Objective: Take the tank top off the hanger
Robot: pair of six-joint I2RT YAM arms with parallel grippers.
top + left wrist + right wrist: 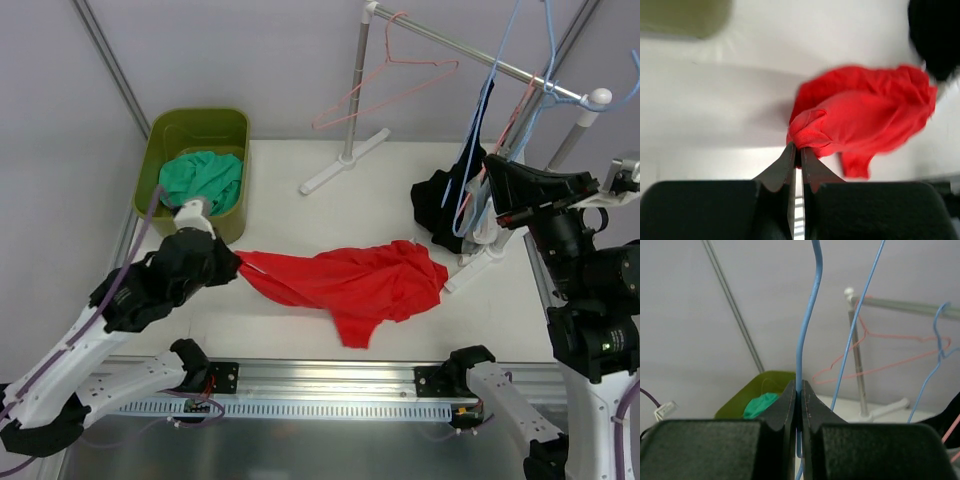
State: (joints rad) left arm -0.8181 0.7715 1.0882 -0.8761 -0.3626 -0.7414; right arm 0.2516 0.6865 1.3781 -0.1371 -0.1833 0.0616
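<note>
Right wrist: jaws clamp blue hanger (800, 360); top external leaves grip unclear.

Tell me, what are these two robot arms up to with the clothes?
The left claw is pinching one edge of a red tank top, which lies crumpled on the white table, off any hanger. The right claw is clamped shut on a blue wire hanger by the clothes rail. A black garment hangs near it, and a green bin at the back holds a green cloth.
</note>
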